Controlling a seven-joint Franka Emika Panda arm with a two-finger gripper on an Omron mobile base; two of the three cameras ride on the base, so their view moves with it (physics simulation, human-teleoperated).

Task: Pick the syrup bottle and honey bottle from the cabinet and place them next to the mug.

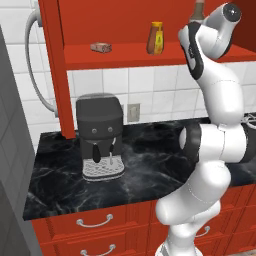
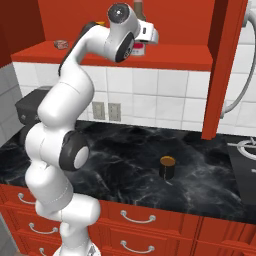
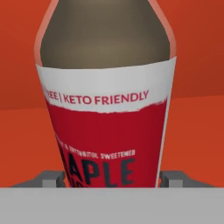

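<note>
My gripper (image 3: 112, 180) is up at the cabinet (image 1: 55, 60) shelf with the syrup bottle (image 3: 107, 100) standing upright between its fingers (image 3: 50, 178), one tip showing on each side of the red label. The jaws stand about as wide as the bottle itself. Whether the pads are pressing on it yet or only flanking it, I cannot tell from this close view.

From the left base view, the syrup bottle's dark neck (image 1: 198, 10) rises just behind my wrist, toward the right end of the shelf. The honey bottle (image 1: 156, 38) stands on the same shelf near its front edge, a little left of that. The mug (image 2: 167, 167) waits on the black counter (image 2: 125, 160) below, well apart from both, toward the counter's front edge.

I judge the syrup bottle to be rigid and fairly light, but tall and slim, so it will tip easily if nudged high. The smooth body may be slippery. The labelled middle, where my fingers now sit, looks the best place: straight-sided, below the tapering shoulder. A firm, level squeeze there should keep it from swinging when lifted.
</note>
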